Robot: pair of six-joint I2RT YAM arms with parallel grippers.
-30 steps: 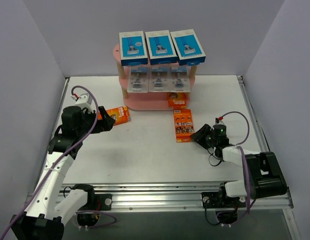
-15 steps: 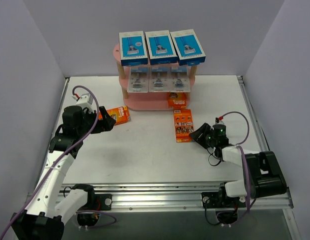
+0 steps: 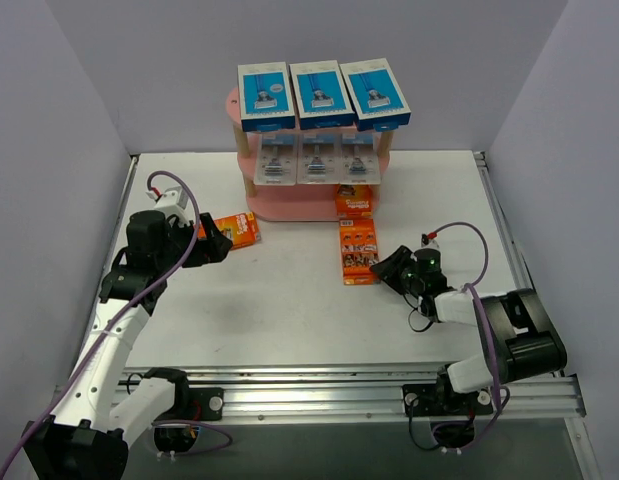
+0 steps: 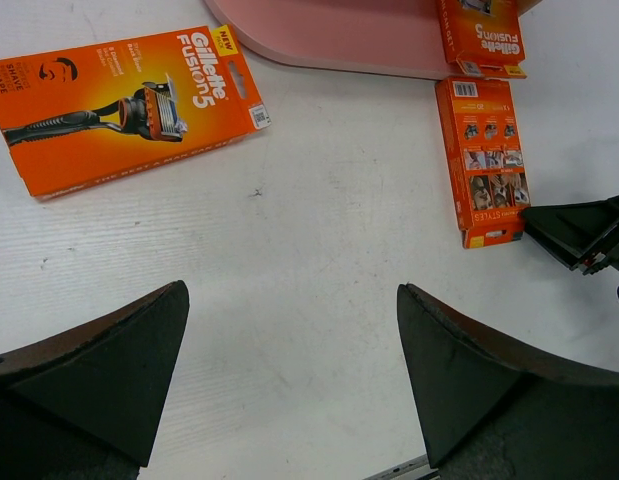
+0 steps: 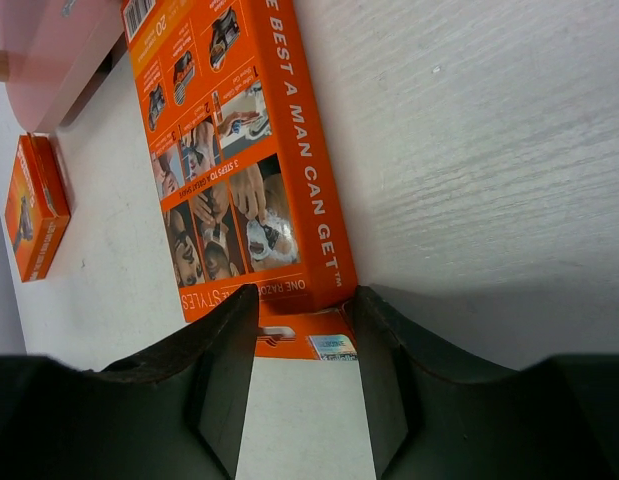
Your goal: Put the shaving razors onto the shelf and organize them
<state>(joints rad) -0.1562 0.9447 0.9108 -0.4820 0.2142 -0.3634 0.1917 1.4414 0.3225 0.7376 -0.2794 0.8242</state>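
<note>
The pink shelf (image 3: 289, 208) holds three blue-and-white razor boxes (image 3: 320, 92) on top. Three clear blister packs (image 3: 315, 158) sit on its middle board, and one orange pack (image 3: 354, 202) on the bottom board. A second orange pack (image 3: 358, 250) lies face-down on the table just in front of the shelf. My right gripper (image 3: 391, 268) sits low at this pack's near end. Its fingers stand partly apart with the pack's end flap (image 5: 301, 335) between their tips, touching but not clamped. A third orange pack (image 4: 124, 100) lies to the left. My left gripper (image 4: 289, 300) hangs wide open and empty, just short of it.
The table's left and right metal rails (image 3: 501, 215) and the grey enclosure walls bound the workspace. The shelf's bottom board (image 4: 339, 35) has bare pink room left of its orange pack. The right gripper's tips (image 4: 579, 230) show at the right edge of the left wrist view.
The right gripper has slid left, and the orange pack in front of the shelf has shifted a little left with it. The left arm has hardly moved.
</note>
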